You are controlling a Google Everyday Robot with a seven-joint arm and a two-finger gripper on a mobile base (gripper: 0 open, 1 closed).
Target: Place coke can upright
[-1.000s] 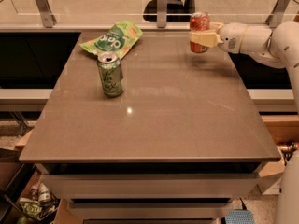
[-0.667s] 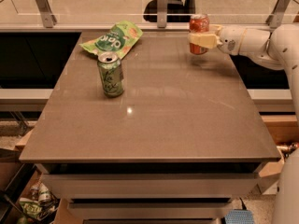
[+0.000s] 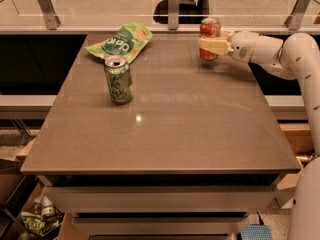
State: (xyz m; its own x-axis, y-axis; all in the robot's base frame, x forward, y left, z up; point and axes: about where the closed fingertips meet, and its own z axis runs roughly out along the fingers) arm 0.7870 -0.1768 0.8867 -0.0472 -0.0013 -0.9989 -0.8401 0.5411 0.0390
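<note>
The coke can is red-orange with a silver top. It is upright at the far right of the brown table, its base at or just above the surface. My gripper reaches in from the right on a white arm and is shut on the can's middle, one cream finger across its front.
A green drink can stands upright at the left middle of the table. A green snack bag lies at the far left corner. A glass railing with metal posts runs behind the table. The white arm spans the right edge.
Almost nothing differs; the gripper and the can have stayed at the far right of the table.
</note>
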